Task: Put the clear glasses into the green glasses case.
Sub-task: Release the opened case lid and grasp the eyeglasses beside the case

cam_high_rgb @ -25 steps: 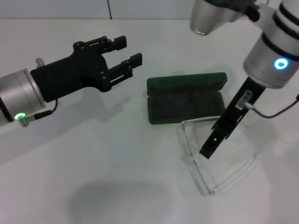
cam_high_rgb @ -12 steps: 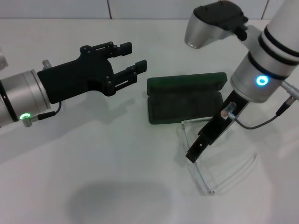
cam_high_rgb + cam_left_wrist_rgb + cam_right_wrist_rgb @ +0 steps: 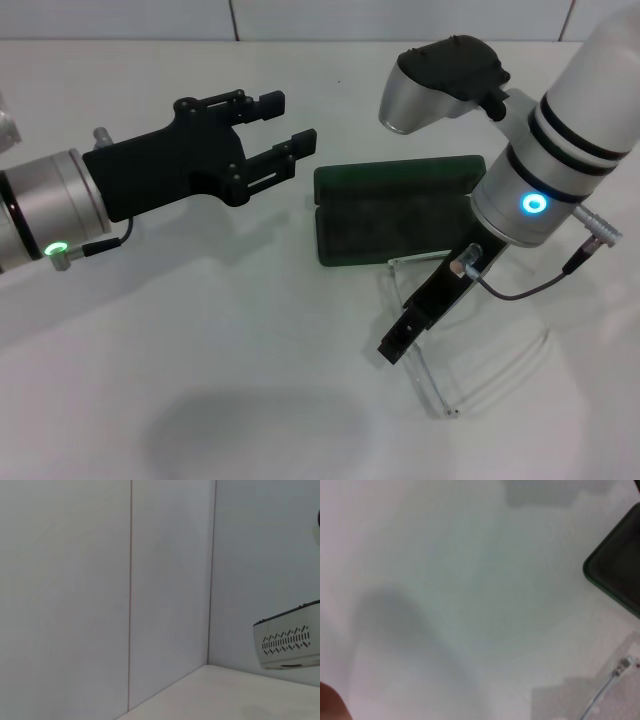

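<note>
The green glasses case (image 3: 395, 215) lies open at the table's middle, dark lining up and nothing inside it. Its corner also shows in the right wrist view (image 3: 620, 572). The clear glasses (image 3: 430, 385) rest on the table just in front of the case, with their arms spread. One corner of their clear front frame is in the right wrist view. My right gripper (image 3: 393, 347) slants down over the glasses' left part, seen edge-on, its tip close to the lens. My left gripper (image 3: 290, 120) hovers open and empty to the left of the case.
A white table (image 3: 200, 350) runs under everything, with a tiled wall along its far edge. In the left wrist view there are wall panels and a white vented box (image 3: 287, 642). My right arm's silver elbow (image 3: 435, 75) hangs above the case's far side.
My right arm has swung left and toward me, carrying its gripper tip along the glasses. The left gripper moved slightly right, then held. The glasses have barely shifted.
</note>
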`<state>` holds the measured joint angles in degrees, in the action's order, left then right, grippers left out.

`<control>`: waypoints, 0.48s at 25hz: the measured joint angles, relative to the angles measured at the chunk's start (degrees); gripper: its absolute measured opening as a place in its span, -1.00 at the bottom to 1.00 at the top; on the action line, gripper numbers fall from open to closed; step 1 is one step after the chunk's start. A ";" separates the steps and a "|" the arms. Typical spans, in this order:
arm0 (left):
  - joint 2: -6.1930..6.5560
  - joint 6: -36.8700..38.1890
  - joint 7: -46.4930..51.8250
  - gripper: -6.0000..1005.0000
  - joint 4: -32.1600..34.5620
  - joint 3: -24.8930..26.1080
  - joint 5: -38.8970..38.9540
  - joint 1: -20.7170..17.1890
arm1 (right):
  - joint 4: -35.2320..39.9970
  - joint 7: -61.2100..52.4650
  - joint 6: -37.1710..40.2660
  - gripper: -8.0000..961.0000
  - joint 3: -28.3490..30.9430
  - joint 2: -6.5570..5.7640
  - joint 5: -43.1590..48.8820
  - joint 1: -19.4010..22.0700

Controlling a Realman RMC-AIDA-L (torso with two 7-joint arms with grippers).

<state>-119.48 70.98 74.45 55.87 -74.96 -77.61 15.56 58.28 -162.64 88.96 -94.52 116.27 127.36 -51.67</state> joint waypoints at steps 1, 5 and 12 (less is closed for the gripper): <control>0.00 -0.02 -0.11 0.10 -0.16 0.00 0.00 0.10 | -0.20 0.00 -0.37 0.56 -0.16 0.00 -0.17 0.03; -0.03 -0.30 -1.80 0.10 -1.34 0.00 -0.01 0.30 | -1.42 0.00 -1.45 0.54 -0.68 0.00 -0.31 0.13; -0.03 -0.50 -2.36 0.10 -1.85 -0.01 0.02 0.45 | -1.89 -0.05 -1.76 0.50 -0.74 0.00 -0.74 0.67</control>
<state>-119.51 70.48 72.09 54.02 -74.97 -77.59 16.01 56.39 -162.70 87.20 -95.26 116.27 126.62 -51.00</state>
